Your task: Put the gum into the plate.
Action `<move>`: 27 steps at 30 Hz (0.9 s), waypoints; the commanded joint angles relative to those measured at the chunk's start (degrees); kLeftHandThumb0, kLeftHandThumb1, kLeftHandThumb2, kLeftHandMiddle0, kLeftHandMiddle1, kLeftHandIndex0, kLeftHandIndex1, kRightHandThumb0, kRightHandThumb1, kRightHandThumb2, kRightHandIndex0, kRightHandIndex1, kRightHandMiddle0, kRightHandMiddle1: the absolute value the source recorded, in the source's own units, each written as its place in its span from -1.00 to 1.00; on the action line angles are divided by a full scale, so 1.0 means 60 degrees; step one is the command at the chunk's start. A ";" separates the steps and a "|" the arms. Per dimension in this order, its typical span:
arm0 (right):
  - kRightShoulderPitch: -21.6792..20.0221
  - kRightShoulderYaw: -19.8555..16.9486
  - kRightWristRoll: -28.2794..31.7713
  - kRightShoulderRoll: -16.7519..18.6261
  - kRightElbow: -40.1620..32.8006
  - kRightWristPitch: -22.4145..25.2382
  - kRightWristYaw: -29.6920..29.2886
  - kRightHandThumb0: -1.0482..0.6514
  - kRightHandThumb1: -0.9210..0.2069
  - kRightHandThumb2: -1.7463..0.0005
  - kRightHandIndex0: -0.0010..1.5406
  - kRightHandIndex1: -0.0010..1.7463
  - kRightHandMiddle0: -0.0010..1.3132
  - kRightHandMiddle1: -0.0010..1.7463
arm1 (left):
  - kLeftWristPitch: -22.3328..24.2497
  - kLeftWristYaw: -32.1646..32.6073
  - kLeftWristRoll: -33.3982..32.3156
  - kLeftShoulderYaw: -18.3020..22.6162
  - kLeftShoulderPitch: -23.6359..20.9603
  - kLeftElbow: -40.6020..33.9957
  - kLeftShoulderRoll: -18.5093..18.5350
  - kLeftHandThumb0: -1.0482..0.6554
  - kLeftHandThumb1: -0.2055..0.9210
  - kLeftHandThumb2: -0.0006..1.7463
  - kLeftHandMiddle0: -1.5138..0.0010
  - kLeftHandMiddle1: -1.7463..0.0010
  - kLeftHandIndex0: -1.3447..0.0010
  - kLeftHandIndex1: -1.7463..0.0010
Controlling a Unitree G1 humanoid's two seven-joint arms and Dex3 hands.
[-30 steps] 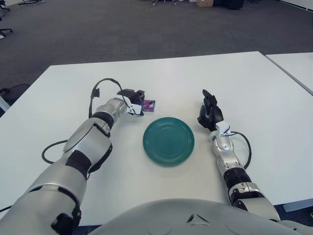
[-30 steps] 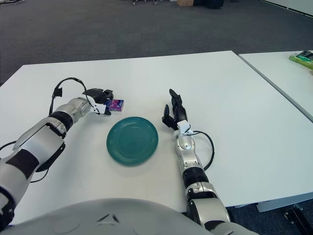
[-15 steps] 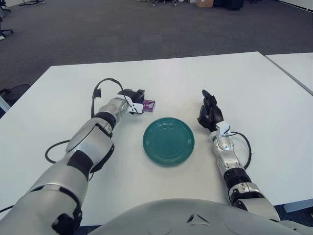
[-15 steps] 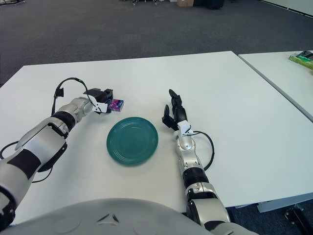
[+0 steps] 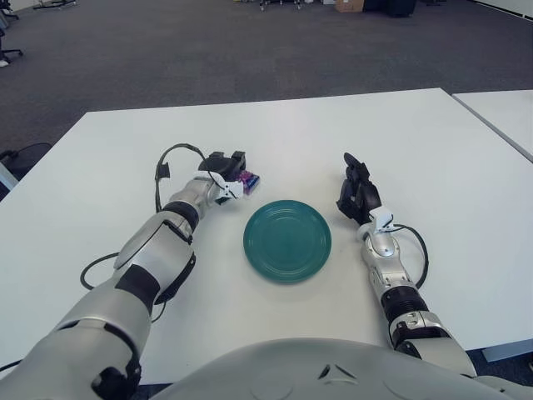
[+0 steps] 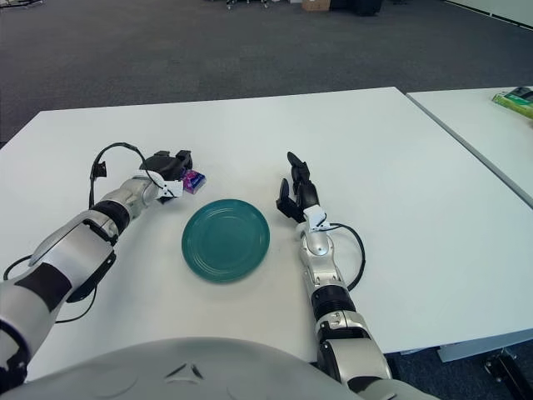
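left robot hand (image 5: 226,169) clamped on purple gum (image 5: 248,179), just beyond green plate's (image 5: 287,240) far-left rim on white table (image 5: 433,158). right robot hand (image 5: 356,192) right of plate, fingers loosely extended, empty.

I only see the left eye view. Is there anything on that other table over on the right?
Observer: Yes. The right eye view shows something green at the second table's far right edge; your view cuts it off.
Child: What's under our table's corner?
Observer: A dark table foot shows below the white table's near right corner. Otherwise it's the same as your view: the left hand grips the gum beside the plate, and the right hand is right of the plate.
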 commanded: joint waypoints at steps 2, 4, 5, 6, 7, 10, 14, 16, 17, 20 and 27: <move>0.1123 0.0015 -0.0035 0.0133 0.0802 0.0436 -0.0036 -0.54 -1.00 -0.09 -0.92 -0.99 -1.00 -0.60 | -0.0076 0.0080 -0.0143 0.0168 0.0235 0.0144 0.0065 0.23 -0.38 0.71 0.00 -0.90 0.22 -1.00; 0.1127 0.0024 -0.0064 0.0127 0.0795 0.0432 -0.0061 -0.54 -1.00 -0.09 -0.92 -0.99 -1.00 -0.59 | -0.0131 0.0181 -0.0225 0.0291 0.0166 0.0122 0.0132 0.23 -0.38 0.71 0.00 -0.91 0.22 -1.00; 0.1134 0.0027 -0.0071 0.0123 0.0783 0.0434 -0.0068 -0.53 -1.00 -0.09 -0.91 -0.99 -1.00 -0.59 | -0.0153 0.0213 -0.0250 0.0338 0.0141 0.0114 0.0155 0.23 -0.38 0.71 0.00 -0.91 0.22 -1.00; 0.1139 0.0032 -0.0089 0.0123 0.0772 0.0439 -0.0097 -0.53 -1.00 -0.10 -0.91 -0.99 -1.00 -0.59 | -0.0221 0.0279 -0.0318 0.0430 0.0083 0.0091 0.0224 0.23 -0.34 0.68 0.02 -0.90 0.25 -1.00; 0.1145 0.0046 -0.0126 0.0119 0.0756 0.0452 -0.0142 -0.53 -1.00 -0.09 -0.91 -0.99 -1.00 -0.58 | -0.0360 0.0427 -0.0415 0.0557 -0.0007 0.0037 0.0329 0.23 -0.35 0.69 0.01 -0.91 0.24 -1.00; 0.1148 0.0075 -0.0194 0.0107 0.0738 0.0482 -0.0223 -0.53 -1.00 -0.09 -0.90 -0.99 -1.00 -0.58 | -0.0628 0.0723 -0.0532 0.0721 -0.0177 -0.0072 0.0518 0.23 -0.40 0.73 -0.01 -0.91 0.21 -1.00; 0.1130 0.0122 -0.0330 0.0092 0.0761 0.0506 -0.0368 -0.53 -1.00 -0.09 -0.90 -0.99 -1.00 -0.57 | -0.0995 0.1555 -0.0427 0.0736 -0.0345 -0.0378 0.0709 0.23 -0.44 0.76 -0.02 -0.92 0.18 -1.00; 0.1125 0.0139 -0.0380 0.0091 0.0770 0.0505 -0.0436 -0.53 -1.00 -0.09 -0.89 -0.99 -1.00 -0.57 | -0.1089 0.1859 -0.0374 0.0726 -0.0375 -0.0474 0.0752 0.23 -0.46 0.77 -0.04 -0.91 0.16 -1.00; 0.1121 0.0140 -0.0399 0.0105 0.0772 0.0535 -0.0492 -0.53 -1.00 -0.09 -0.89 -0.99 -1.00 -0.57 | -0.1138 0.2144 -0.0267 0.0661 -0.0414 -0.0652 0.0791 0.23 -0.46 0.77 -0.04 -0.91 0.16 -1.00; 0.1110 0.0134 -0.0395 0.0146 0.0771 0.0608 -0.0579 -0.56 -1.00 -0.08 -0.87 -0.98 -1.00 -0.53 | -0.1167 0.2651 0.0004 0.0463 -0.0490 -0.1012 0.0856 0.23 -0.50 0.78 -0.06 -0.88 0.13 -1.00; 0.1089 0.0157 -0.0376 0.0185 0.0801 0.0655 -0.0654 -0.59 -1.00 -0.06 -0.82 -0.98 -1.00 -0.47 | -0.1162 0.3379 0.0692 -0.0045 -0.0315 -0.1912 0.0919 0.23 -0.52 0.79 -0.09 -0.84 0.11 -1.00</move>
